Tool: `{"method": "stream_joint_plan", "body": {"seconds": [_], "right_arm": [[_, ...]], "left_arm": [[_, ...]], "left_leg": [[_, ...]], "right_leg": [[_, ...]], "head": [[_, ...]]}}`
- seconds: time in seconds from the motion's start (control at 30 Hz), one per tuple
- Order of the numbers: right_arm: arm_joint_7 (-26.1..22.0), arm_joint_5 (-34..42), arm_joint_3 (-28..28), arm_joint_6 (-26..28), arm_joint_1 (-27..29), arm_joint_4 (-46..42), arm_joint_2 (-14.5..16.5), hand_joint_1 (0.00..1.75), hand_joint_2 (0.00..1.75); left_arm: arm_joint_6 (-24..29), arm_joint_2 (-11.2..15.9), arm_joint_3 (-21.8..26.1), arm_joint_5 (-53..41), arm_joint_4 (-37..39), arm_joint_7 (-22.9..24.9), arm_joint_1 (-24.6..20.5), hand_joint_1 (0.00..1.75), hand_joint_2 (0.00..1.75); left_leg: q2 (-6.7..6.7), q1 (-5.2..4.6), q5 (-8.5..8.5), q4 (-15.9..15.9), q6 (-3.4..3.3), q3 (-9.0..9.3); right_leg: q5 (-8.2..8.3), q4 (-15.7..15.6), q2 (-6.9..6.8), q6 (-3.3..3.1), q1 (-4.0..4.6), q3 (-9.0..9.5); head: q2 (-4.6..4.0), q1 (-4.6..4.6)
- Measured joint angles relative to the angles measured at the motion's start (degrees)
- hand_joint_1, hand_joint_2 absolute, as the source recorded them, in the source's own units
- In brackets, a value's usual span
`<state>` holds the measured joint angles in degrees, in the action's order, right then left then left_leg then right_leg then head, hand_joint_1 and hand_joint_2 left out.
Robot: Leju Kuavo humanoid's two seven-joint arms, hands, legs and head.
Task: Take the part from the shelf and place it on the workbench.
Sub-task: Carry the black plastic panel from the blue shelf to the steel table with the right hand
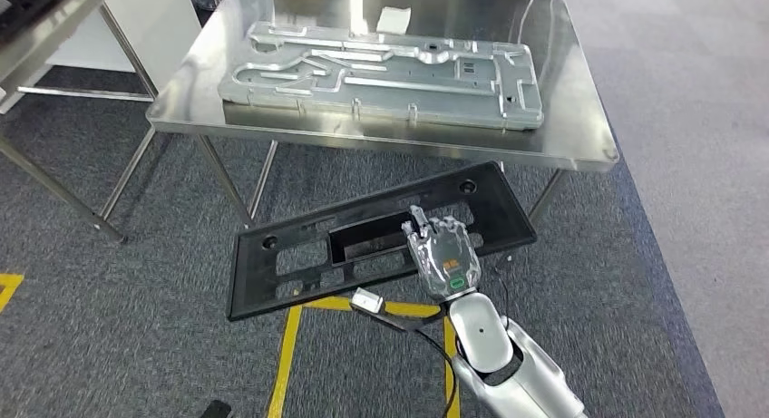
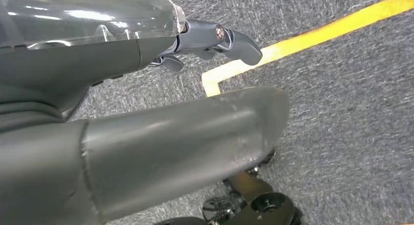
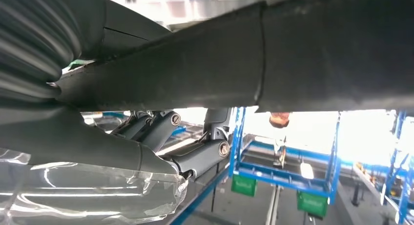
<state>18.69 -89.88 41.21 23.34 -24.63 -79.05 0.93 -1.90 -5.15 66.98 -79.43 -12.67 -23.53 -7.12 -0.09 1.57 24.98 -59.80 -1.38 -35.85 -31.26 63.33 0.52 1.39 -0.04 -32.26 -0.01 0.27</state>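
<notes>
A long black plastic panel (image 1: 299, 264) with cut-outs hangs tilted in front of the steel workbench (image 1: 580, 119), lower than its top. My right hand (image 1: 444, 255) grips the panel near its middle, fingers hooked over its edge. In the right wrist view the right hand's thumb runs across above its fingers (image 3: 195, 154). My left hand (image 2: 146, 112) hangs over the carpet and holds nothing, its fingers (image 2: 234, 42) apart from the thumb.
A large silver metal plate (image 1: 381, 73) lies across most of the workbench top. A shelf corner (image 1: 36, 19) stands at the far left. Yellow floor tape (image 1: 286, 364) marks the grey carpet. Blue racks with green bins (image 3: 278, 176) stand far off.
</notes>
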Motion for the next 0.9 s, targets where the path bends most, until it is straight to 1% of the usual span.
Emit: {"method": "stream_joint_plan", "body": {"seconds": [0.03, 0.07, 0.1, 0.13, 0.17, 0.2, 0.23, 0.27, 0.3, 0.33, 0.4, 0.43, 0.47, 0.5, 0.53, 0.57, 0.6, 0.63, 0.67, 0.7, 0.73, 0.77, 0.8, 0.83, 0.87, 0.9], "right_arm": [[0.1, 0.0, 0.23, 0.08, -0.3, 0.09, -0.27, 1.75, 1.75], [0.19, 0.0, 0.4, 0.15, -0.51, 0.22, -0.55, 1.75, 1.75], [0.25, 0.0, 0.54, 0.18, -0.57, 0.36, -0.77, 1.75, 1.75], [0.31, 0.0, 0.73, 0.18, -0.57, 0.52, -0.99, 1.75, 1.75], [0.42, 0.0, 0.92, 0.19, -0.54, 0.64, -1.23, 1.75, 1.75], [0.68, 0.0, 1.12, 0.22, -0.56, 0.71, -1.44, 1.75, 1.75], [1.11, 0.0, 1.33, 0.33, -0.62, 0.74, -1.7, 1.75, 1.75], [1.62, 0.0, 1.47, 0.53, -0.69, 0.72, -1.99, 1.75, 1.75], [2.32, 0.0, 1.59, 0.87, -0.82, 0.66, -2.36, 1.75, 1.75], [3.07, 0.0, 1.7, 1.29, -0.9, 0.44, -2.76, 1.75, 1.75], [4.46, 0.0, 1.82, 2.15, -0.96, -0.39, -3.89, 1.75, 1.75], [4.99, 0.0, 1.85, 2.49, -0.92, -1.05, -4.53, 1.75, 1.75], [5.41, 0.0, 1.85, 2.84, -0.94, -1.68, -5.26, 1.75, 1.75], [5.8, 0.0, 1.85, 3.21, -0.99, -2.41, -5.91, 1.75, 1.75], [6.15, 0.0, 1.85, 3.61, -1.02, -3.18, -6.5, 1.75, 1.75], [6.46, 0.0, 1.85, 4.02, -1.02, -3.94, -7.08, 1.75, 1.75], [6.77, 0.0, 1.84, 4.34, -0.93, -4.71, -7.64, 1.75, 1.75], [7.11, 0.0, 1.83, 4.55, -0.77, -5.4, -8.22, 1.75, 1.75], [7.54, 0.0, 1.83, 4.68, -0.61, -6.06, -8.89, 1.75, 1.75], [8.06, 0.0, 1.83, 4.74, -0.49, -6.69, -9.55, 1.75, 1.75], [8.69, 0.0, 1.83, 4.84, -0.42, -7.36, -10.24, 1.75, 1.75], [9.38, 0.0, 1.82, 4.99, -0.45, -8.04, -10.99, 1.75, 1.75], [10.06, 0.0, 1.82, 5.21, -0.52, -8.68, -11.67, 1.75, 1.75], [10.76, 0.0, 1.81, 5.46, -0.59, -9.34, -12.35, 1.75, 1.75], [11.36, 0.0, 1.79, 5.68, -0.64, -9.94, -12.99, 1.75, 1.75], [11.82, 0.0, 1.78, 5.85, -0.65, -10.54, -13.54, 1.75, 1.75]], "left_arm": [[-0.01, -0.01, -0.01, 0.04, -0.01, -0.01, -0.01, 0.0, 0.0], [-0.01, -0.01, -0.02, 0.07, -0.01, -0.01, -0.01, 0.0, 0.0], [-0.01, 0.0, -0.03, 0.11, -0.01, -0.01, 0.0, 0.0, 0.0], [-0.01, 0.01, -0.03, 0.14, -0.01, -0.01, 0.03, 0.0, 0.0], [-0.01, 0.01, -0.03, 0.16, -0.01, -0.01, 0.05, 0.0, 0.0], [-0.01, 0.0, -0.03, 0.2, -0.01, -0.01, 0.05, 0.0, 0.0], [-0.01, -0.02, -0.05, 0.23, 0.0, -0.01, 0.06, 0.0, 0.0], [0.01, -0.05, -0.08, 0.28, 0.01, -0.01, 0.07, 0.0, 0.0], [0.04, -0.09, -0.11, 0.39, 0.01, -0.01, 0.06, 0.0, 0.0], [0.09, -0.11, -0.13, 0.51, 0.01, -0.02, 0.05, 0.0, 0.0], [0.22, -0.14, -0.14, 0.71, 0.01, -0.03, 0.11, 0.0, 0.0], [0.32, -0.12, -0.14, 0.74, 0.01, -0.03, 0.17, 0.0, 0.0], [0.42, -0.11, -0.15, 0.75, 0.01, -0.03, 0.2, 0.0, 0.0], [0.53, -0.1, -0.15, 0.77, 0.01, -0.03, 0.18, 0.0, 0.0], [0.62, -0.09, -0.16, 0.78, 0.01, -0.03, 0.15, 0.0, 0.0], [0.68, -0.08, -0.16, 0.8, 0.01, -0.03, 0.13, 0.0, 0.0], [0.73, -0.04, -0.16, 0.83, 0.01, -0.03, 0.21, 0.0, 0.0], [0.75, 0.0, -0.15, 0.86, 0.01, -0.02, 0.34, 0.0, 0.0], [0.76, 0.04, -0.15, 0.91, 0.01, -0.02, 0.51, 0.0, 0.0], [0.77, 0.07, -0.14, 0.96, 0.01, -0.01, 0.67, 0.0, 0.0], [0.77, 0.08, -0.14, 1.03, 0.01, -0.01, 0.78, 0.0, 0.0], [0.77, 0.12, -0.14, 1.14, 0.01, -0.01, 0.88, 0.0, 0.0], [0.79, 0.16, -0.14, 1.26, 0.01, -0.01, 0.9, 0.0, 0.0], [0.82, 0.2, -0.14, 1.38, 0.01, -0.01, 0.9, 0.0, 0.0], [0.86, 0.24, -0.14, 1.5, 0.01, -0.01, 0.92, 0.0, 0.0], [0.9, 0.25, -0.14, 1.56, 0.01, -0.01, 0.92, 0.0, 0.0]], "left_leg": [[0.0, -0.02, 0.22, 0.15, -0.17, 0.35], [0.0, -0.03, 0.48, 0.2, -0.29, 0.66], [0.0, -0.05, 0.76, 0.21, -0.32, 0.92], [-0.04, -0.06, 1.1, 0.2, -0.31, 1.29], [-0.08, -0.07, 1.46, 0.2, -0.25, 1.74], [-0.13, -0.07, 1.85, 0.2, -0.16, 2.32], [-0.18, -0.07, 2.3, 0.24, 0.01, 2.93], [-0.21, -0.06, 2.69, 0.31, 0.19, 3.44], [-0.24, -0.06, 2.99, 0.44, 0.47, 3.82], [-0.24, -0.09, 3.23, 0.65, 0.82, 4.06], [-0.25, -0.22, 3.28, 0.71, 1.65, 4.63], [-0.22, -0.22, 3.48, 0.54, 2.01, 4.97], [-0.2, -0.22, 3.78, -0.3, 2.23, 5.06], [-0.18, -0.19, 4.52, -1.88, 2.34, 4.56], [-0.16, -0.14, 5.73, -4.67, 2.4, 3.24], [-0.16, -0.17, 7.2, -8.29, 2.43, 1.27], [-0.16, -0.2, 8.66, -11.85, 2.46, -0.96], [-0.16, -0.24, 9.58, -14.38, 2.47, -2.85], [-0.16, -0.28, 9.49, -15.05, 2.45, -3.97], [-0.16, -0.31, 8.16, -13.62, 2.34, -4.12], [-0.16, -0.34, 5.77, -10.49, 2.19, -3.5], [-0.15, -0.43, 2.77, -6.56, 1.91, -2.65], [-0.14, -0.61, 0.74, -3.3, 1.62, -1.93], [-0.14, -0.82, -0.67, -1.16, 1.27, -1.45], [-0.14, -1.03, -1.19, -0.15, 0.91, -1.31], [-0.15, -1.18, -0.89, 0.0, 0.61, -1.15]], "right_leg": [[-1.16, 3.2, -0.09, 0.33, -0.14, -1.87], [-2.54, 6.83, -0.15, 0.62, -0.27, -4.33], [-3.55, 9.71, -0.17, 0.81, -0.38, -6.5], [-3.58, 11.12, -0.2, 0.89, -0.47, -8.1], [-2.56, 10.86, -0.21, 0.89, -0.55, -8.89], [-0.27, 8.45, -0.22, 0.77, -0.59, -8.55], [2.89, 4.51, -0.26, 0.51, -0.6, -7.45], [5.25, 0.91, -0.35, 0.23, -0.52, -6.2], [6.41, -2.24, -0.49, -0.15, -0.28, -5.22], [6.91, -4.04, -0.58, -0.57, -0.04, -4.67], [6.22, -5.03, -0.6, -1.34, 0.27, -4.33], [6.49, -5.26, -0.53, -1.74, 0.15, -3.78], [6.35, -5.5, -0.5, -2.12, 0.03, -3.14], [6.17, -5.65, -0.49, -2.49, -0.08, -2.48], [5.93, -5.77, -0.48, -2.8, -0.11, -1.91], [5.6, -5.77, -0.45, -3.05, -0.04, -1.52], [5.23, -5.76, -0.39, -3.18, 0.05, -1.15], [4.82, -5.75, -0.31, -3.23, 0.15, -0.69], [4.35, -5.74, -0.21, -3.22, 0.25, -0.12], [3.84, -5.72, -0.12, -3.16, 0.33, 0.55], [3.29, -5.7, -0.07, -3.06, 0.39, 1.29], [2.72, -5.66, -0.06, -2.92, 0.44, 1.88], [2.24, -5.57, -0.04, -2.7, 0.49, 2.31], [1.83, -5.53, 0.01, -2.39, 0.5, 2.48], [1.62, -5.39, 0.06, -2.04, 0.48, 2.51], [1.55, -5.31, 0.12, -1.69, 0.48, 2.58]], "head": [[0.0, 0.1], [0.01, 0.19], [0.01, 0.19], [0.01, 0.2], [0.01, 0.2], [0.01, 0.2], [0.0, 0.2], [-0.01, 0.18], [-0.01, 0.18], [-0.01, 0.16], [0.01, 0.15], [0.01, 0.16], [0.0, 0.12], [0.0, 0.03], [0.0, -0.09], [0.0, -0.22], [0.0, -0.31], [0.0, -0.33], [0.0, -0.34], [0.01, -0.37], [0.01, -0.37], [0.0, -0.37], [0.0, -0.33], [-0.01, -0.27], [-0.01, -0.21], [0.0, -0.17]]}}
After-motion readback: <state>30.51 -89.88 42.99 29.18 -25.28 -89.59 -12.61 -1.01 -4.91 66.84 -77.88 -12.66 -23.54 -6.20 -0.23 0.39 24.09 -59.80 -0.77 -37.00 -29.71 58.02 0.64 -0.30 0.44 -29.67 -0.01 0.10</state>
